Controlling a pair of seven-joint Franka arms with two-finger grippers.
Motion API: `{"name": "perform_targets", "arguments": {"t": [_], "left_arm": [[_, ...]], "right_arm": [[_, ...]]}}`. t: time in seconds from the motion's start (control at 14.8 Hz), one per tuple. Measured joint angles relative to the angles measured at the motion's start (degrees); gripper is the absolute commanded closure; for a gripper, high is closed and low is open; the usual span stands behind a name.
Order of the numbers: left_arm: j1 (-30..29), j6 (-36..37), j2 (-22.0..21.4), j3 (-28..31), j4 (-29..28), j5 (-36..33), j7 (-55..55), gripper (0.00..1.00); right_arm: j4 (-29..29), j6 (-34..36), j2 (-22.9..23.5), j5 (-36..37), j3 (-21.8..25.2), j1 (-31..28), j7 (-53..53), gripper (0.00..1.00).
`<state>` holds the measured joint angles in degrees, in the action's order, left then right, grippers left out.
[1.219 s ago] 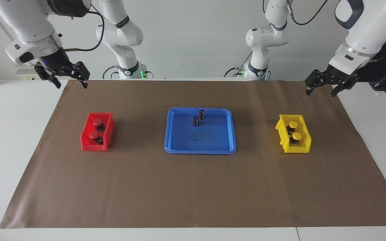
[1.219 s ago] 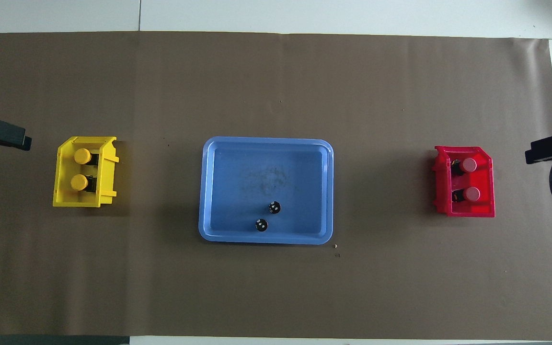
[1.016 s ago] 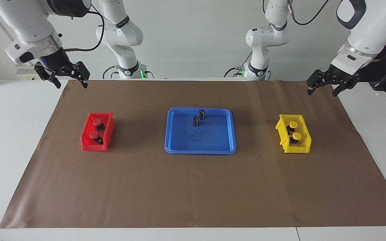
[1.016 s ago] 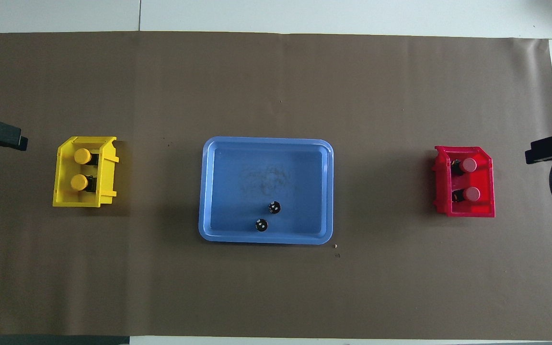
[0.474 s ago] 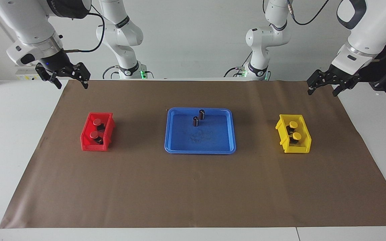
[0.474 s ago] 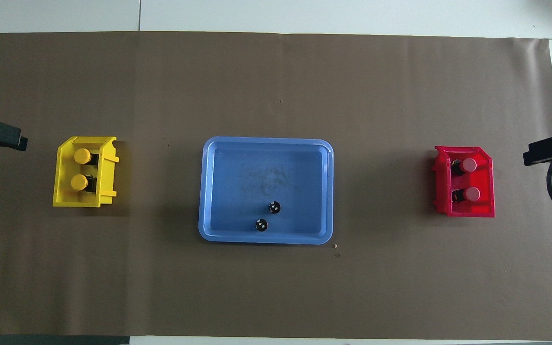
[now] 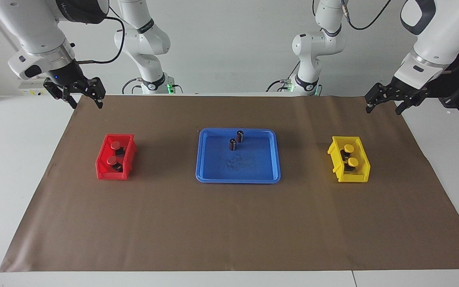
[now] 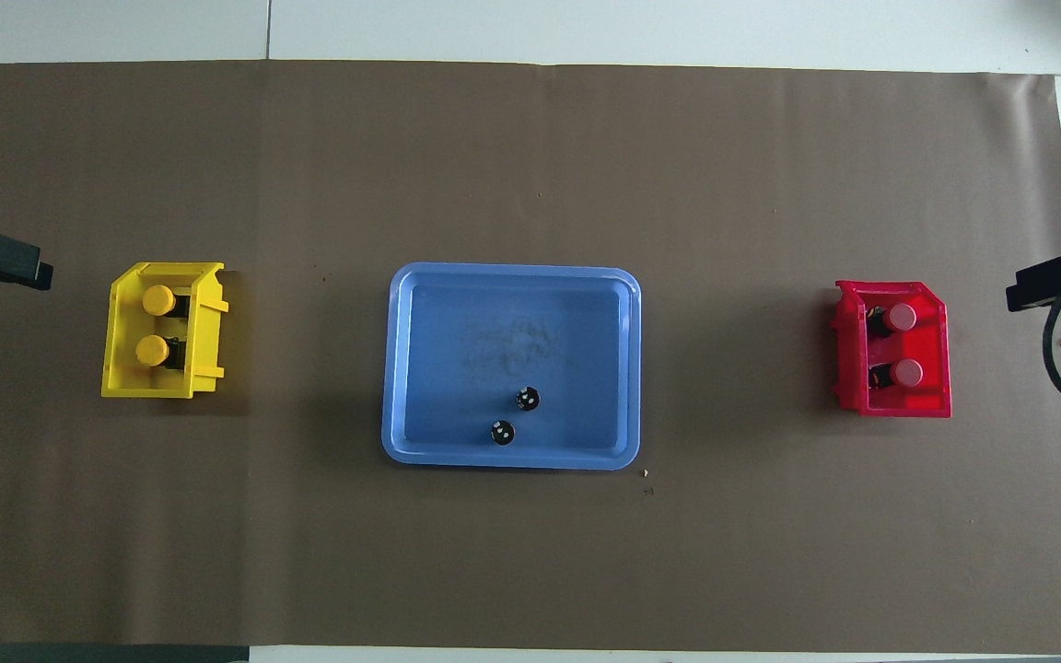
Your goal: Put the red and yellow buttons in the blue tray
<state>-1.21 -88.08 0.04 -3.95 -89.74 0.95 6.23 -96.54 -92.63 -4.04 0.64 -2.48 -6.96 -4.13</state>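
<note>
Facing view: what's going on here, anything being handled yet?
Nothing is held. The two red buttons sit in the red bin, the two yellow buttons in the yellow bin. The blue tray holds only two dark cylinders. The right gripper hangs over the table edge near the red bin; the left gripper waits open near the yellow bin.
</note>
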Motion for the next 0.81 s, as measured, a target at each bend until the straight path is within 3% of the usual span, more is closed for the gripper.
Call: {"name": "perform_targets", "arguments": {"t": [0.34, 0.81], "left_arm": [[0.00, 0.02, 0.00, 0.00, 0.00, 0.00, 0.00, 0.00], [0.00, 0.05, 0.00, 0.00, 0.00, 0.00, 0.00, 0.00]], "right_arm": [[-7.62, -11.47, 1.56, 0.00, 0.00, 0.00, -0.62, 0.25], [-12.42, -27.56, 11.81, 0.00, 0.19, -1.35, -0.90, 0.28]]}}
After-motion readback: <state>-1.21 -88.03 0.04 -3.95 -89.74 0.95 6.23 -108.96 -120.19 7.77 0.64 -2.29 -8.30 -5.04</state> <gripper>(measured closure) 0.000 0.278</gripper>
